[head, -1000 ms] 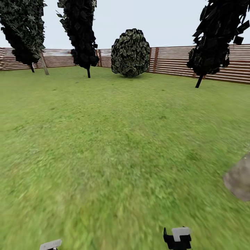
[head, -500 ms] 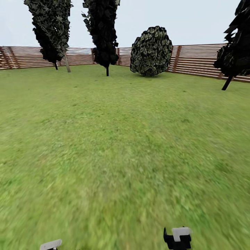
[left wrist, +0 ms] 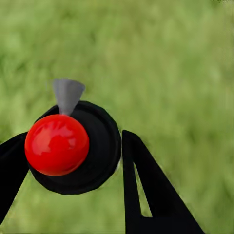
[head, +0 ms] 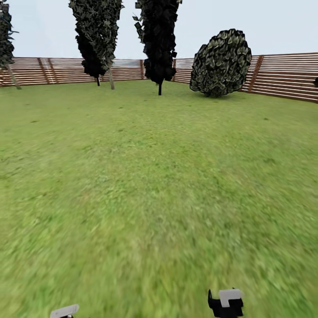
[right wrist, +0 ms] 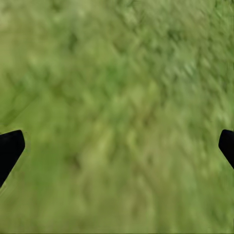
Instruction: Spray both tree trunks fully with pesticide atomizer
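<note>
Grass (head: pixel 150 190) spreads ahead of both grippers in the head view, up to a brown slatted fence (head: pixel 282 75). Against that fence, far beyond the grippers, stand thin-trunked dark trees (head: pixel 159 39) and a round leafy bush (head: pixel 221 62). Small parts of the two arms peek in at the near edge.

Seen from the left wrist, the left gripper (left wrist: pixel 73 156) is clenched around the pesticide atomizer (left wrist: pixel 73 146): a black round body with a glossy red knob and a grey nozzle, sitting between the two black fingers (left wrist: pixel 146 190) with blurred lawn behind.

Seen from the right wrist, the right gripper (right wrist: pixel 117 146) is released, its black fingertips (right wrist: pixel 9 151) spread wide, holding nothing, above blurred lawn.
</note>
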